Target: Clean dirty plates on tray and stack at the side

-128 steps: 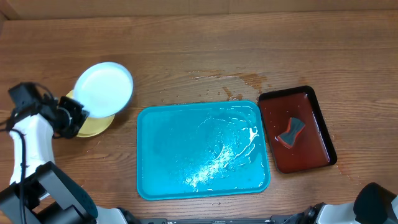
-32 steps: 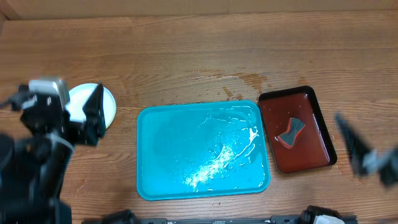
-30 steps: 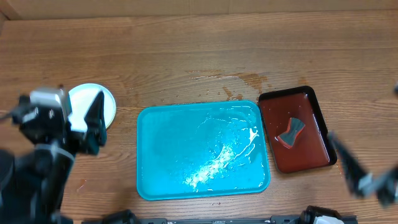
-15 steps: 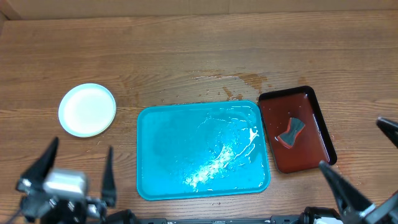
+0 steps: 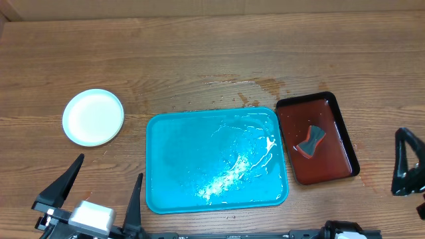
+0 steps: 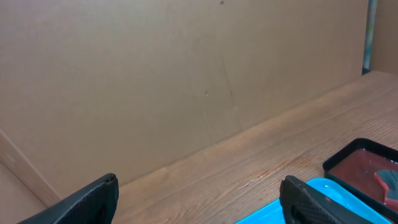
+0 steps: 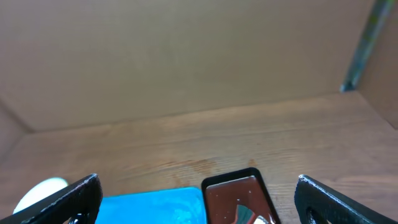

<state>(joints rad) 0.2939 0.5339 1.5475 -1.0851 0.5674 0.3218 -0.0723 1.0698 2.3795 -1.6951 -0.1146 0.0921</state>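
A: Over to the wooden table [image 5: 199, 46], grain running side to side. Big turquoise tray [image 5: 172, 166] dead centre: rounded corners, raised rim, glossy plastic, floor bare but for streaks of water.

B: And the plate [image 5: 93, 117] well off to its left, stacked on a yellow plate. Round, smooth, clean white centre, pale blue rim.

A: Just beside the big tray on the right, a smaller dark red-brown tray [image 5: 329, 166], shiny and wet. Inside, a grey-blue sponge [image 5: 311, 141], pinched at the waist, red along one edge.

B: Now the left gripper [image 5: 110, 166]: spread wide at the near edge, black tapered fingers, holding nothing, touching nothing.

A: Same story from the left wrist. Two dark fingertips [image 6: 93, 199] at the bottom corners, far apart, brown cardboard wall [image 6: 186, 74] filling most of the view.

B: Right gripper [image 7: 198, 179] gaping too, empty, going by its own camera. From overhead, just a black shape at the right edge, cut off, hard to read.

A: Also a wet blotch [image 5: 255, 86] on the wood beyond the big tray.
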